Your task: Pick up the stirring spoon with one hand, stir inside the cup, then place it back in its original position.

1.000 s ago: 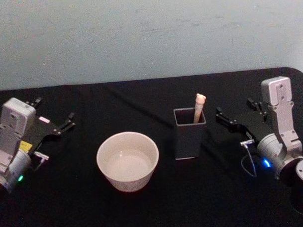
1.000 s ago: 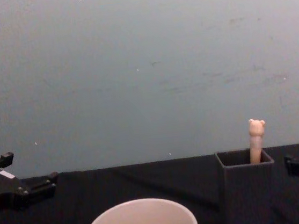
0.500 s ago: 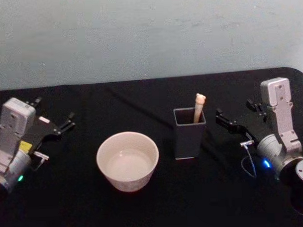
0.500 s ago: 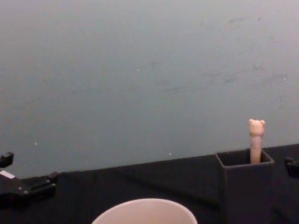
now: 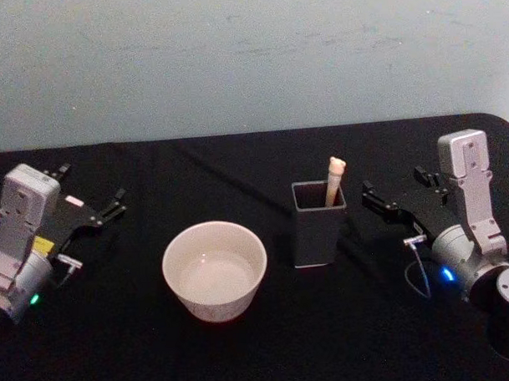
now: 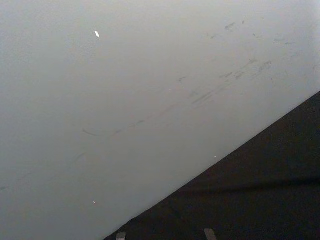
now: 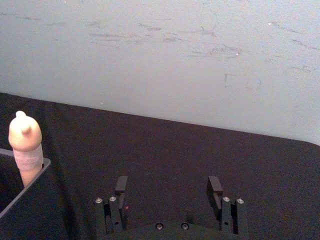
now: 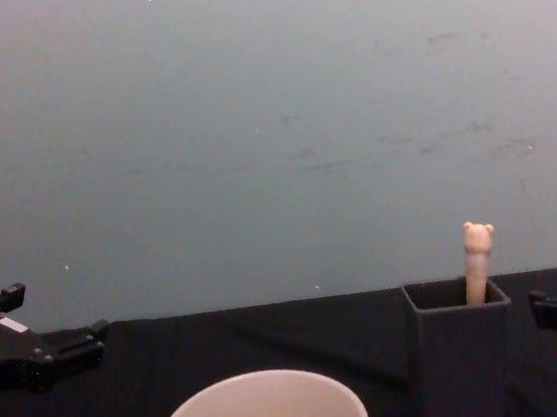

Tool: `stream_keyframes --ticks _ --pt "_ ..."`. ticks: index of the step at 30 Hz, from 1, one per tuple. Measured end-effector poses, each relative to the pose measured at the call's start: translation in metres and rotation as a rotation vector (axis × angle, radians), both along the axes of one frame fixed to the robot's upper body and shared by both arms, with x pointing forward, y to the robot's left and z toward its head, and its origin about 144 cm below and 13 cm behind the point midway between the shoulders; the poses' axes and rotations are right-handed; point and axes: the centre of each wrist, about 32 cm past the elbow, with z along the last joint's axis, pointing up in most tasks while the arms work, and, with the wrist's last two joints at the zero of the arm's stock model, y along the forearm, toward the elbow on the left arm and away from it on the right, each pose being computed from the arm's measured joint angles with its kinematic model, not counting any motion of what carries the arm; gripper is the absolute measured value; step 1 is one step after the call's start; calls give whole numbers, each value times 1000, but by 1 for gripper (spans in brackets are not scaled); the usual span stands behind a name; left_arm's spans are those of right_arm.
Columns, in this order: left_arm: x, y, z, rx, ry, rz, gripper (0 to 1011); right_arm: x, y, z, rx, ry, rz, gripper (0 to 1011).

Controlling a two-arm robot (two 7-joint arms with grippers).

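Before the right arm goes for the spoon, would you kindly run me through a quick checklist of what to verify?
1. Stirring spoon stands in the holder, bear-head handle sticking up above the rim: ok.
2. Right gripper open, holding nothing: ok.
3. Right gripper beside the holder, not yet at the handle: ok.
4. Cup upright, left of the holder, apart from it: ok.
5. Left gripper open, parked at the table's left, far from the cup: ok.
6. Spoon bowl free inside the holder: cannot tell.
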Motion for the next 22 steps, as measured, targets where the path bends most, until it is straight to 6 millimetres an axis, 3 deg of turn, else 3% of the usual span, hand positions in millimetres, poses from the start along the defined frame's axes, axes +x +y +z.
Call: stream_keyframes --ticks 22 --pt "0 0 0 0 0 0 1002 0 0 0 1 -2 0 1002"
